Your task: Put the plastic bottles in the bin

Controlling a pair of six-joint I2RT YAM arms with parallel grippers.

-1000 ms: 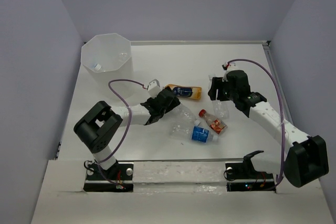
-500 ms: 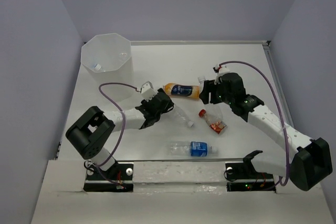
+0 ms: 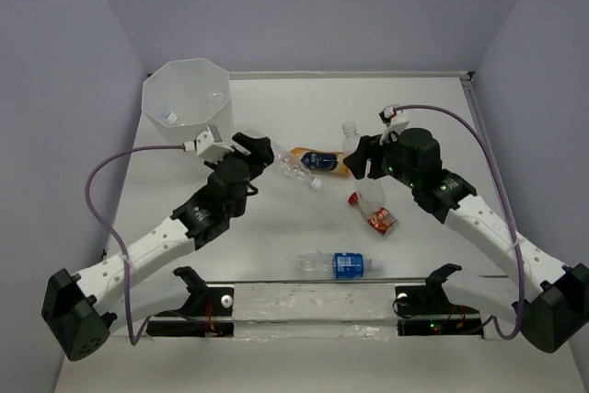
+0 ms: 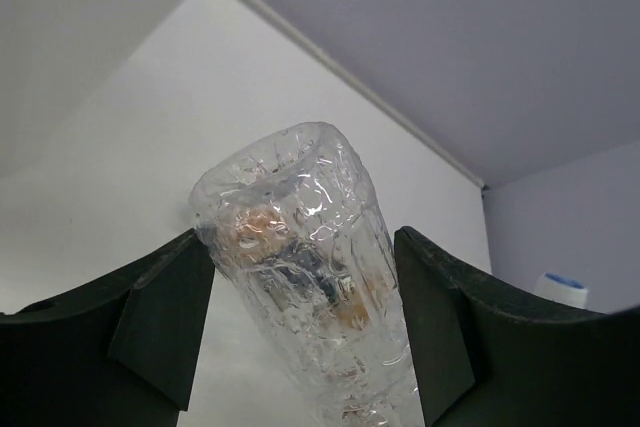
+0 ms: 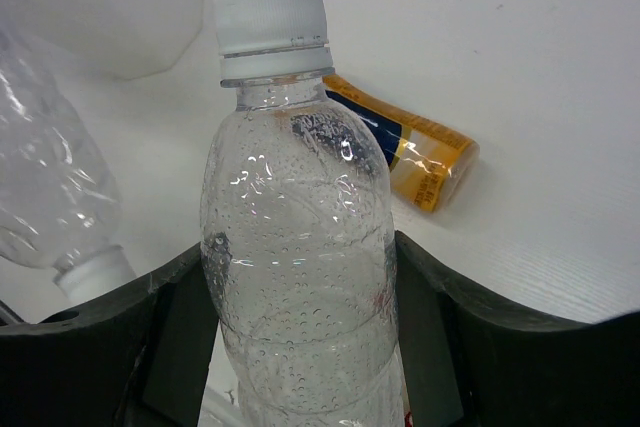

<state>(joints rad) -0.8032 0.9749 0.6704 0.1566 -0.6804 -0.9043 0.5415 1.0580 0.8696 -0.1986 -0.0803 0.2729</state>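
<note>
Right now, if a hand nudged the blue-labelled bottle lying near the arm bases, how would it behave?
The blue-labelled bottle lies on its side and is round, so it would probably roll. Its clear body looks empty, so likely light and easily shoved.

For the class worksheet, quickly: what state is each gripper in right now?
Left gripper: shut on the textured bottle.
Right gripper: shut on the white-capped bottle.

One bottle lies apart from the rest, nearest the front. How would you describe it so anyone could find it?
Look midway along the near edge of the white table. A clear bottle lies there on its side, untouched. Only it has a blue label; the orange bottle and red-labelled bottle lie farther back.
</note>
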